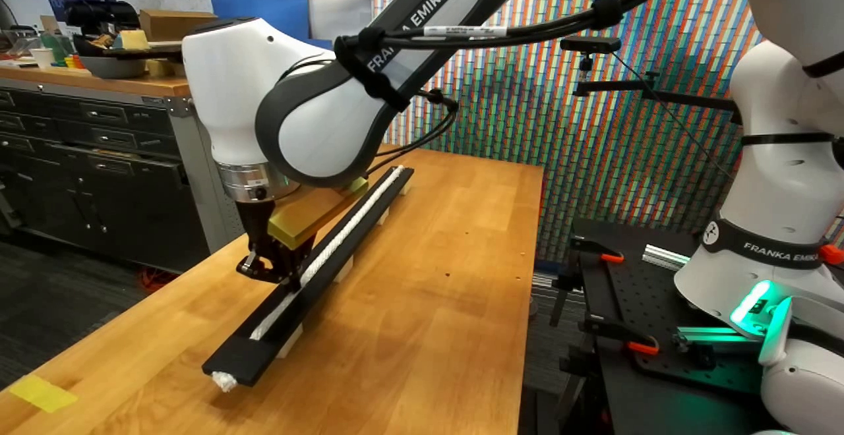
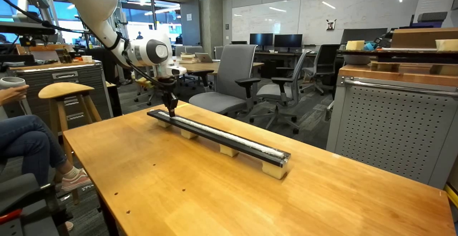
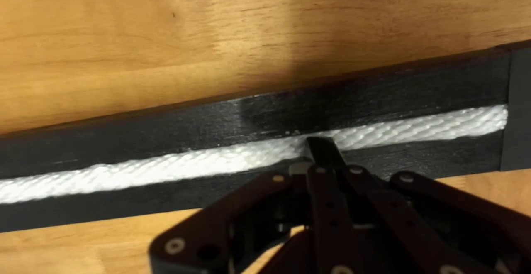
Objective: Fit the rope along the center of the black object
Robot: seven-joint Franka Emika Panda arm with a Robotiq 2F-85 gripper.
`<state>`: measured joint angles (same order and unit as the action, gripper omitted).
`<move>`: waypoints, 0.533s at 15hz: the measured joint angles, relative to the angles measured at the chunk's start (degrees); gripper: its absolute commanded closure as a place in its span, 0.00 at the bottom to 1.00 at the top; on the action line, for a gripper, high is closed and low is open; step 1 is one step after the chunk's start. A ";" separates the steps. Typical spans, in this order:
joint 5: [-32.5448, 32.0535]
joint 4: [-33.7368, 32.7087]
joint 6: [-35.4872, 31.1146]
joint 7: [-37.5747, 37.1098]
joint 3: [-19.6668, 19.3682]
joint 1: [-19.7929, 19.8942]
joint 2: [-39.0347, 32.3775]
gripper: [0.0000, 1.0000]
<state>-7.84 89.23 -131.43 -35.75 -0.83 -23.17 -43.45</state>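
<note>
White rope (image 3: 166, 167) is running from the wrist view's left edge, centred along the rail (image 3: 166, 135); mid-frame, the clenched, empty gripper (image 3: 320, 142) is resting on it, apparently for pressing it down; at right, a plate (image 3: 520, 110) is covering it, probably anchoring that end.

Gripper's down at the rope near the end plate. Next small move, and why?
I'd probably slide the shut gripper along the rope, pressing gently, away from the end plate on the black object: it seems to touch the rope, which in an exterior view looks prouder on that side.
</note>
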 measured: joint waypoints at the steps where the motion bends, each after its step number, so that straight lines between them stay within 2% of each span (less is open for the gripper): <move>1: 0.00 -0.12 0.20 -0.21 -0.02 0.01 -0.04 1.00; 8: 0.01 -0.33 0.52 -3.16 -0.16 0.09 -0.14 1.00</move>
<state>-7.83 88.90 -130.91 -38.91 -0.99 -23.08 -43.58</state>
